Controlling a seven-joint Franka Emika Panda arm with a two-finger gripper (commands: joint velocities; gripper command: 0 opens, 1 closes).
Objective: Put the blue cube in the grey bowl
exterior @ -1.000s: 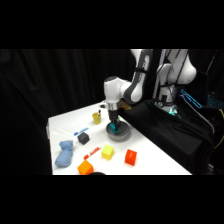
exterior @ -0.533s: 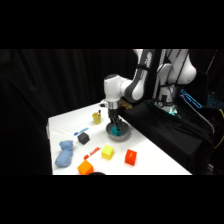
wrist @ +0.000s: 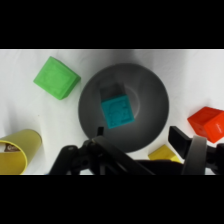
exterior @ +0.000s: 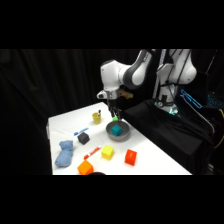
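Note:
The blue cube [wrist: 116, 111] lies free on the floor of the grey bowl [wrist: 150, 100], teal face up. In the side view the cube [exterior: 117, 130] shows inside the bowl [exterior: 125, 135] near the table's right edge. My gripper [exterior: 116, 115] hangs straight above the bowl, a short way clear of it. In the wrist view the gripper [wrist: 140, 136] is open, its two fingers apart over the bowl's near rim with nothing between them.
A green block [wrist: 56, 77] and a yellow cup [wrist: 17, 152] sit beside the bowl. A red block [exterior: 130, 157], yellow block [exterior: 107, 152], orange block [exterior: 85, 167], dark cube [exterior: 83, 138] and light-blue soft toy [exterior: 64, 153] lie toward the table's front.
The gripper has risen from the bowl, leaving the blue cube inside it.

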